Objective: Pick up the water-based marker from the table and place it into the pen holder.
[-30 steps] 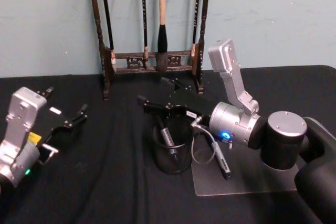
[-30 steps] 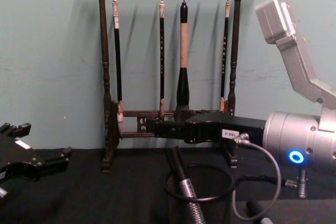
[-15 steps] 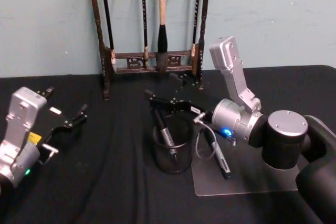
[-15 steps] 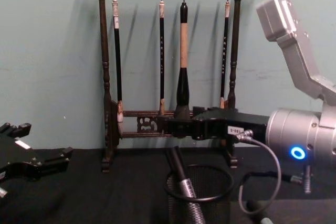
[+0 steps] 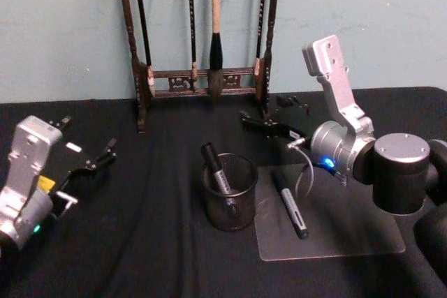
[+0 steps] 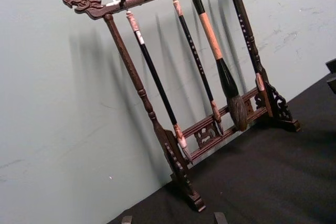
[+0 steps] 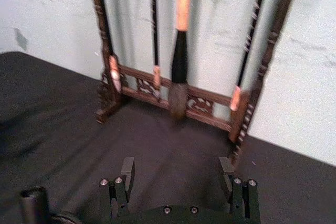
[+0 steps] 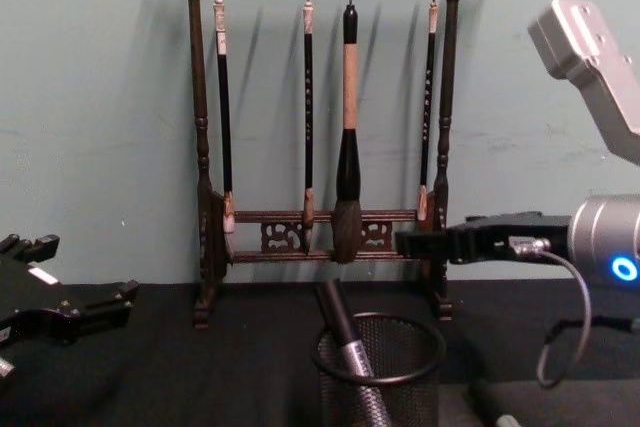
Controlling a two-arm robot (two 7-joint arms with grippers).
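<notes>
Pale green wall (image 5: 363, 19) behind a black-clothed surface (image 5: 154, 242), as seen from the room.

Head view: a dark wooden brush rack (image 5: 202, 75) stands at the back, against the wall. The pen holder (image 5: 234, 211) stands upright near the middle of the surface, just beside a paler grey patch (image 5: 349, 232). The water-based marker (image 5: 218, 172) stands inside the holder, leaning, with its black cap above the rim. A second dark pen (image 5: 290, 206) lies flat on the grey patch, apart from the holder. The right hand (image 5: 263, 111) hangs above the surface between holder and rack, to the holder's right, with its fingers spread and nothing between them. The left hand (image 5: 89, 135) is parked at the left edge, well apart from the holder, released and empty.

Left wrist view: the rack with four hanging brushes; two fingertips (image 6: 220, 216) of the left hand stand apart.

Right wrist view: the right hand's two fingers (image 7: 126, 171) are parted and hold nothing, and they point towards the foot of the rack. The marker's cap (image 7: 29, 203) shows to one side.

Chest view: the marker (image 8: 350, 357) leans in the holder (image 8: 400, 387). The right hand (image 8: 405, 242) is level, above the rim and to its right. The left hand (image 8: 78, 269) is low at the left.
</notes>
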